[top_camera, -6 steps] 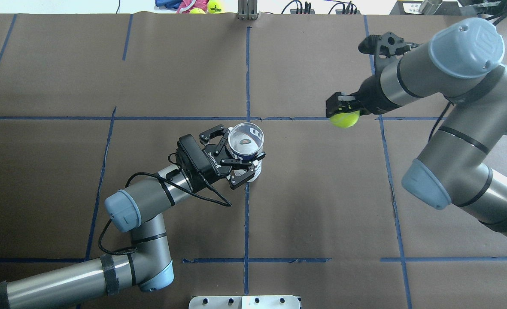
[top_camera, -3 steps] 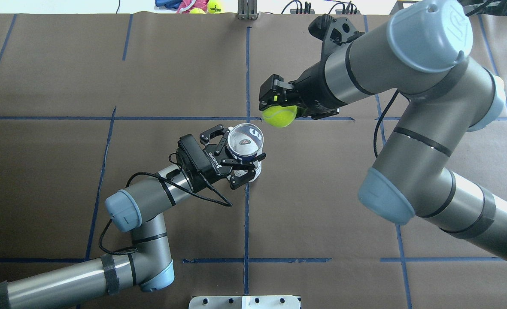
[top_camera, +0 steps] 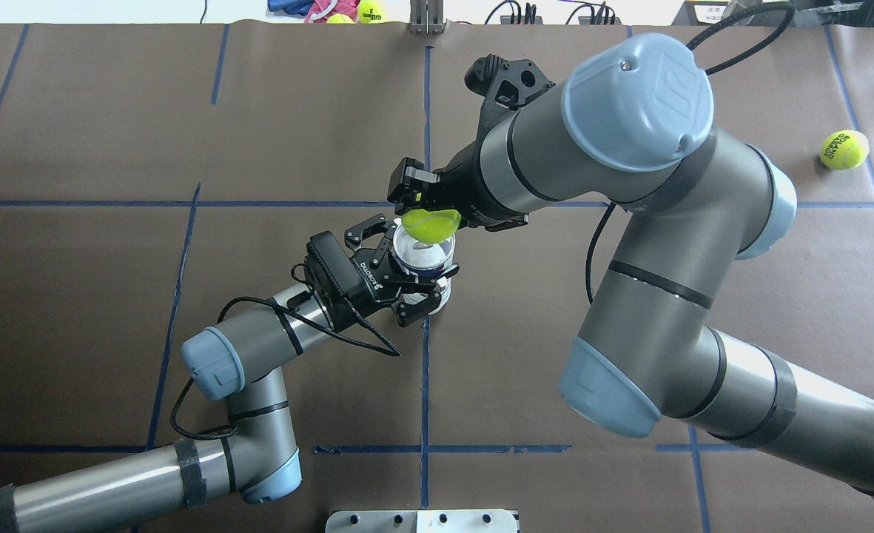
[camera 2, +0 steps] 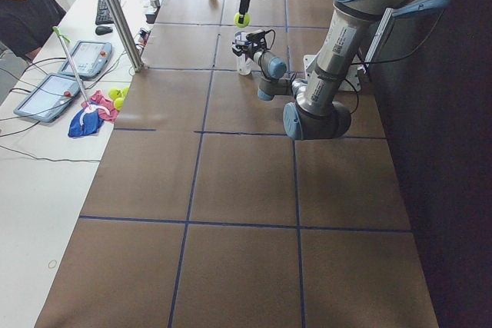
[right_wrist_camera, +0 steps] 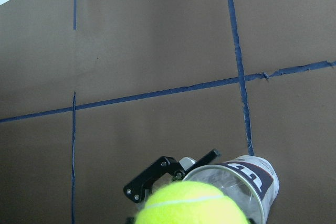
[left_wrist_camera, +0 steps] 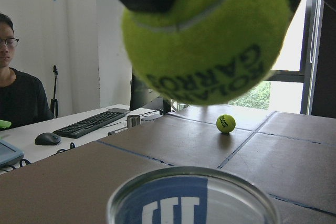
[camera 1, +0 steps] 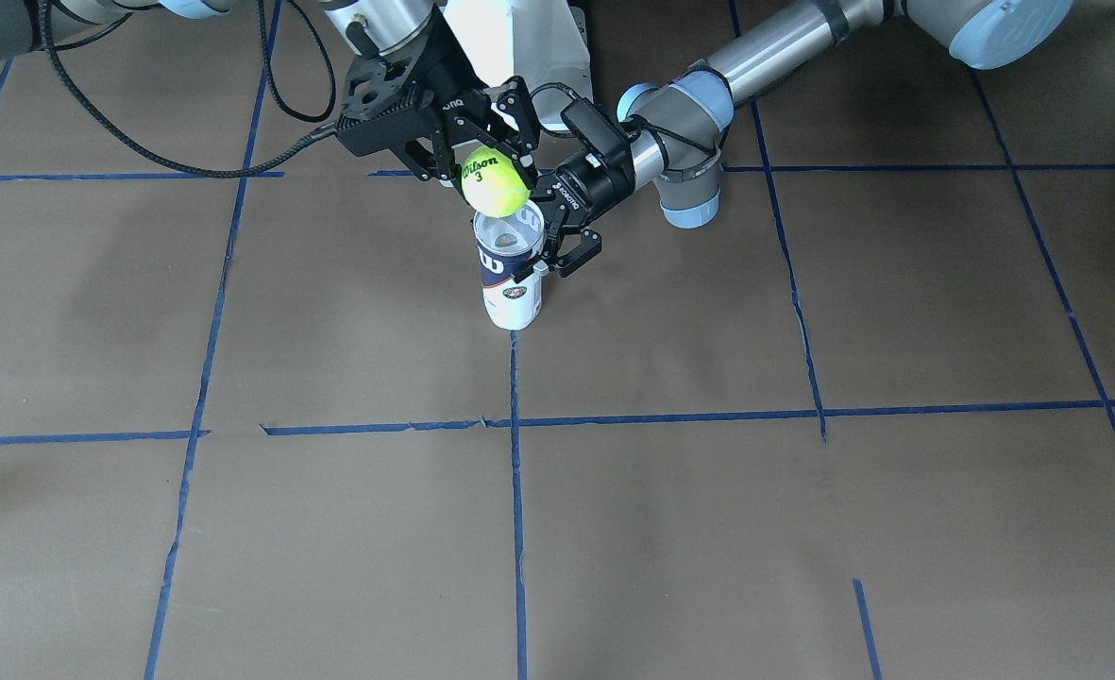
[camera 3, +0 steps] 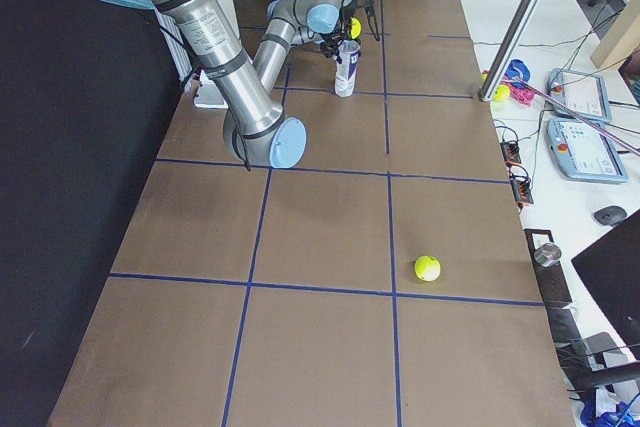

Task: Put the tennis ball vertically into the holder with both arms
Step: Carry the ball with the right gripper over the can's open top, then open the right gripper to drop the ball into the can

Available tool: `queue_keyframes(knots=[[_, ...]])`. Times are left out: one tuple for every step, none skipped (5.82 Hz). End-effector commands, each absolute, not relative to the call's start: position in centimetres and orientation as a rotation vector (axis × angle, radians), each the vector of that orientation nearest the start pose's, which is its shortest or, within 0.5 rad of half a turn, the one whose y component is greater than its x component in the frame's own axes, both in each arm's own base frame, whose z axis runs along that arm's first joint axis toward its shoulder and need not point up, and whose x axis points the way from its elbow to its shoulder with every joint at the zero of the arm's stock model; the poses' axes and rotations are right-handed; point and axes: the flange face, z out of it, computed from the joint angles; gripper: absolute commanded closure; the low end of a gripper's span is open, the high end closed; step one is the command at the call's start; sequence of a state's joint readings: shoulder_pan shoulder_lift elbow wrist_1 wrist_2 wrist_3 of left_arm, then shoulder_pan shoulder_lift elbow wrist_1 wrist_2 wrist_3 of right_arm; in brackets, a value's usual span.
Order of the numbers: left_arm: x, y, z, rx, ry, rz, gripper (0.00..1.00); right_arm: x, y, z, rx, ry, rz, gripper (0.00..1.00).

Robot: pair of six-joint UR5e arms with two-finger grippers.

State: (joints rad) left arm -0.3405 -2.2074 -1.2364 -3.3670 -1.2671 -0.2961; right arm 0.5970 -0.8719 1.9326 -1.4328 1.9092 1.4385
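Note:
The tennis ball [top_camera: 431,224], yellow-green with black "Wilson 3" print [camera 1: 495,179], is held in my right gripper [top_camera: 425,215], which is shut on it. It hangs just above the open mouth of the holder [top_camera: 423,259], a clear can with a white and navy label [camera 1: 512,283] that stands upright on the table. My left gripper [top_camera: 407,274] is shut on the holder's upper part from the side. In the left wrist view the ball [left_wrist_camera: 210,40] hangs above the holder's rim [left_wrist_camera: 194,198]. In the right wrist view the ball [right_wrist_camera: 191,203] partly hides the holder [right_wrist_camera: 252,174].
A second tennis ball [top_camera: 844,149] lies on the table at the far right. More balls [top_camera: 370,10] lie past the table's far edge. A white base plate [top_camera: 422,520] is at the near edge. An operator [camera 2: 23,13] sits beside the table.
My right arm has swung left with the tennis ball, from the right half of the table to just over the holder's mouth. The left arm and the holder have not moved.

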Motion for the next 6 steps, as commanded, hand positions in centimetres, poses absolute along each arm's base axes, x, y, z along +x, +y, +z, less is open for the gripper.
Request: queue_keyframes(knots=[[56.6,-37.4,25.2,1.626,1.304,0.252,0.13,-44.7,-40.6,9.1,0.151,-1.196,0.200,0.49],[56.7,-37.4,25.3,1.626,1.303,0.252,0.13,-44.7,-40.5,9.1,0.152,-1.197,0.199,0.15],[56.7,-37.4,25.3,1.626,1.303,0.252,0.13,-44.7,-40.5,9.1,0.157,-1.196,0.189,0.01],[56.7,-37.4,25.4,1.625,1.302,0.253,0.13,-44.7,-40.5,9.5,0.155,-1.190,0.189,0.01],[56.7,-37.4,25.4,1.625,1.302,0.253,0.13,-44.0,-40.8,9.6,0.154,-1.193,0.191,0.01],[56.7,-37.4,25.5,1.624,1.301,0.254,0.13,-43.5,-41.6,12.0,0.146,-1.159,0.212,0.01]])
